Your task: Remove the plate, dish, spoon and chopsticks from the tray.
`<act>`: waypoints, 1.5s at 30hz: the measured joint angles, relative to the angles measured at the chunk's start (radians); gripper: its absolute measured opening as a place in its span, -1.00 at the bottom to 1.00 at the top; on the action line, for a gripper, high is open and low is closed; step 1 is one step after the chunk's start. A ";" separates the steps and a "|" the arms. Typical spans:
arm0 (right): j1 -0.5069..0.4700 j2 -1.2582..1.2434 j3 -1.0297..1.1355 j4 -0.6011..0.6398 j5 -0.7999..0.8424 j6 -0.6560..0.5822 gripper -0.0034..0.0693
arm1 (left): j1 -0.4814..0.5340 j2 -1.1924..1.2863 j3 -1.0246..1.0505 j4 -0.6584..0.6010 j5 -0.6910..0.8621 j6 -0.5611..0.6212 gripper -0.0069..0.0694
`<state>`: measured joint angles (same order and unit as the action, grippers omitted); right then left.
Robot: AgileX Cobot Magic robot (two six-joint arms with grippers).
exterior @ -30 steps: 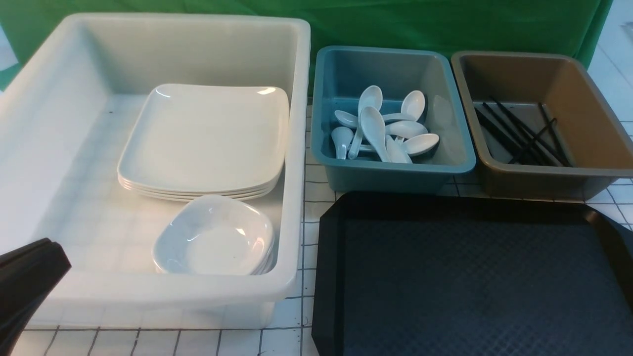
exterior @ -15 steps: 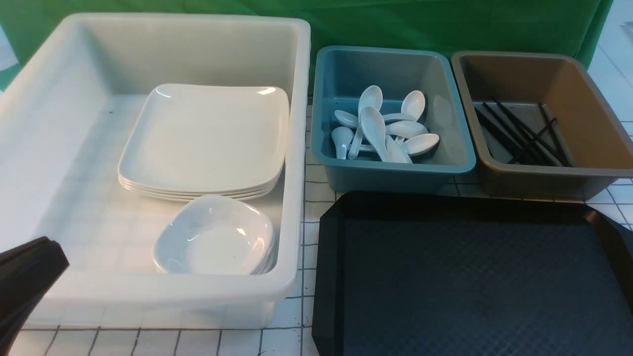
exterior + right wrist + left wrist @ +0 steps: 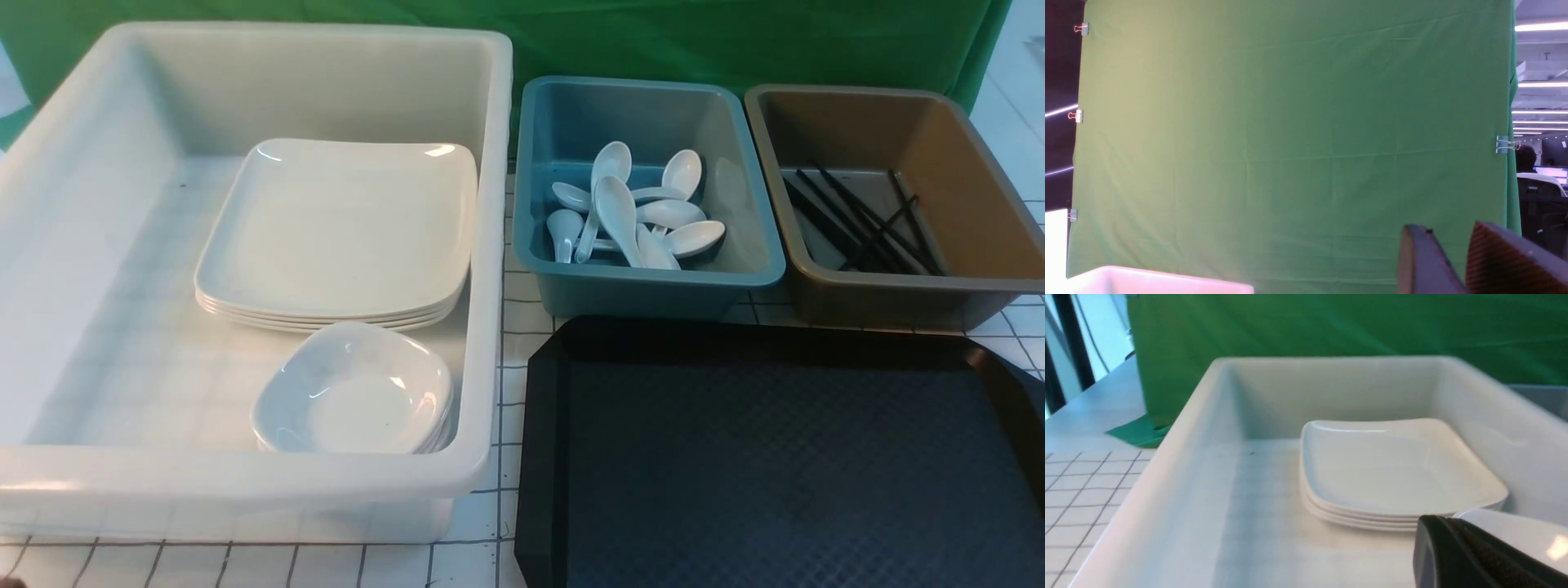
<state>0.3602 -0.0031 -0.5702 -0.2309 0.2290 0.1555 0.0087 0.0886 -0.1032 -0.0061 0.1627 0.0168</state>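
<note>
The black tray [image 3: 784,457] lies at the front right with nothing on it. A stack of white plates [image 3: 339,229] sits in the white tub [image 3: 245,482], with small white dishes [image 3: 355,392] stacked in front of them. Several white spoons [image 3: 629,216] lie in the blue bin [image 3: 653,282]. Black chopsticks [image 3: 865,220] lie in the brown bin [image 3: 898,302]. Neither arm shows in the front view. My left gripper [image 3: 1429,521] hangs in front of the tub's near end, its fingers together. My right gripper [image 3: 1447,229] is raised toward the green backdrop, jaws apart and empty.
A green cloth [image 3: 653,41] hangs behind the bins. The tub, blue bin and brown bin stand side by side along the back, the tray right in front of the two small bins. White gridded tabletop [image 3: 506,392] shows between tub and tray.
The left gripper, seen at the lower left of the front view before, has drawn back out of that view. Nothing in the tub, bins or tray has moved.
</note>
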 joint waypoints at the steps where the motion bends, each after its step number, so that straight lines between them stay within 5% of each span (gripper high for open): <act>1: 0.000 0.000 0.000 0.000 0.000 0.000 -0.34 | 0.006 -0.021 0.024 0.006 -0.002 0.001 -0.82; 45: 0.000 0.000 0.002 0.039 0.000 -0.025 -0.25 | 0.021 -0.089 0.110 0.030 0.067 0.002 -0.81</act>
<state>0.3602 -0.0031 -0.5685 -0.1920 0.2290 0.1301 0.0295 -0.0004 0.0066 0.0240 0.2292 0.0187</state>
